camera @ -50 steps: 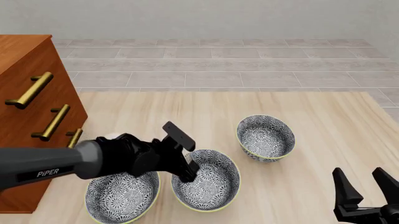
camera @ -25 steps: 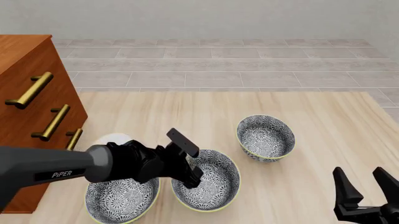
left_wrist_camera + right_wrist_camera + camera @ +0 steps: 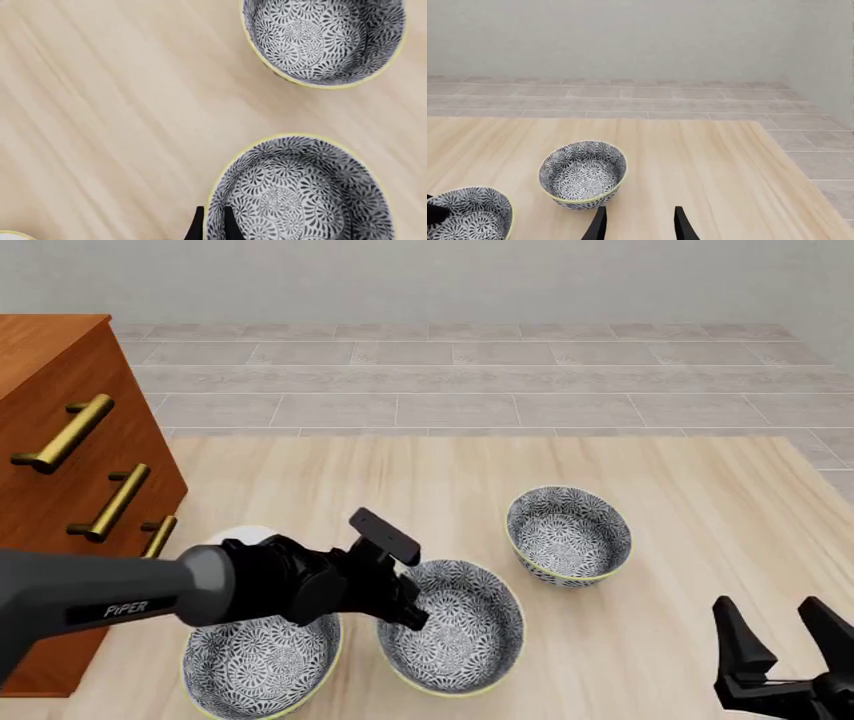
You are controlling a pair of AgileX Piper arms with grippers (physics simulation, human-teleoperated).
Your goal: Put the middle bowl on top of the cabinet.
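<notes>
left gripper point(image 3: 406, 606) pinches the middle bowl point(image 3: 461, 635) rim.

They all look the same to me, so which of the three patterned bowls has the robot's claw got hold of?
The middle bowl: the left gripper pinches its near-left rim. The bowl beside the cabinet and the far right bowl sit untouched.

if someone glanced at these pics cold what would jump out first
Probably the left gripper pinching the near-left rim of the middle bowl, one of three patterned bowls on the pale wooden table. Next, the tall reddish-brown cabinet with brass handles at the table's left edge. The right gripper sits open at the near right, holding nothing.
</notes>
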